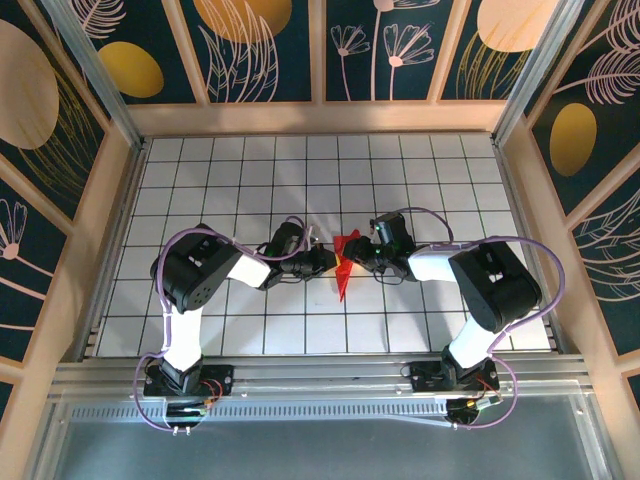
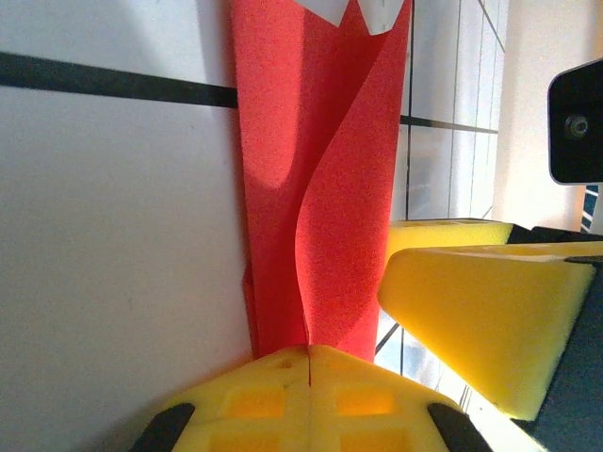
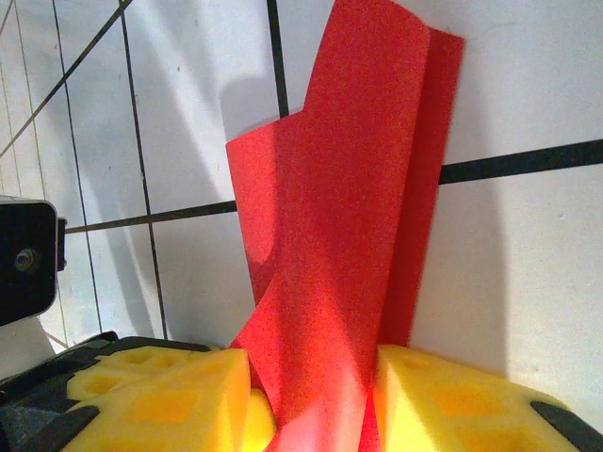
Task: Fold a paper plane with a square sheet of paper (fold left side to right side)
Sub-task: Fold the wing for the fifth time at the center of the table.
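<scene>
Where the arms meet on the white gridded table, a narrow creased sheet of bright red paper sits between the left gripper and the right gripper. At the left wrist, the left gripper's yellow foam pads are pressed together on the sheet's near end. At the right wrist, the right gripper's pads stand partly apart around the sheet's raised flaps; whether they pinch them, I cannot tell.
</scene>
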Robot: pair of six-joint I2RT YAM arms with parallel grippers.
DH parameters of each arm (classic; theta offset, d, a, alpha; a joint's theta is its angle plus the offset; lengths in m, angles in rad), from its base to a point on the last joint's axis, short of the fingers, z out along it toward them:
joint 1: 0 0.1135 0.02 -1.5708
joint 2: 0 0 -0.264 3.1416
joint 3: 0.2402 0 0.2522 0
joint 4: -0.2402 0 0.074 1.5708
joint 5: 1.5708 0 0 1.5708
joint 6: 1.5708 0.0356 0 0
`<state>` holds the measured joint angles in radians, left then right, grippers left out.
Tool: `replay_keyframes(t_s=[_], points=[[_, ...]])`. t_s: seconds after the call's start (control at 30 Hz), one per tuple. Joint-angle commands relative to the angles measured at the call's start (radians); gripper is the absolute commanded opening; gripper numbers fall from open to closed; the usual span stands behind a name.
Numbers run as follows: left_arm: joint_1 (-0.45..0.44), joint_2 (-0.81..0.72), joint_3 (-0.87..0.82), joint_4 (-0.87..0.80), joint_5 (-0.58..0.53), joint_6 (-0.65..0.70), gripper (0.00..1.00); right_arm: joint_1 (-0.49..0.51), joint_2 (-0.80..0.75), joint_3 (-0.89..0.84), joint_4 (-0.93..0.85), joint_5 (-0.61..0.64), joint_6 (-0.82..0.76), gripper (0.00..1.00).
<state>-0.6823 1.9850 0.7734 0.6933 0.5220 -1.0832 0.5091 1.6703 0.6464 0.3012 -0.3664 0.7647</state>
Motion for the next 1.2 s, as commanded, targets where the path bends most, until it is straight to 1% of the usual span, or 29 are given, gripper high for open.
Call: replay_keyframes(t_s=[0.0,0.33,0.93,1.17], points=[[0.003,0.009,0.000,-0.063,-0.039,0.026,0.04,0.019,0.046,0.006,-0.050,0.049,-0.025,0.40],[0.003,0.008,-0.014,-0.087,-0.061,0.028,0.01,0.019,0.008,0.016,-0.026,0.018,-0.021,0.39],[0.003,0.024,-0.012,-0.139,-0.097,0.030,0.00,0.012,-0.065,0.006,-0.053,0.043,-0.011,0.40],[0.003,0.024,-0.010,-0.155,-0.109,0.030,0.00,-0.005,-0.117,0.005,-0.133,0.078,-0.045,0.40]])
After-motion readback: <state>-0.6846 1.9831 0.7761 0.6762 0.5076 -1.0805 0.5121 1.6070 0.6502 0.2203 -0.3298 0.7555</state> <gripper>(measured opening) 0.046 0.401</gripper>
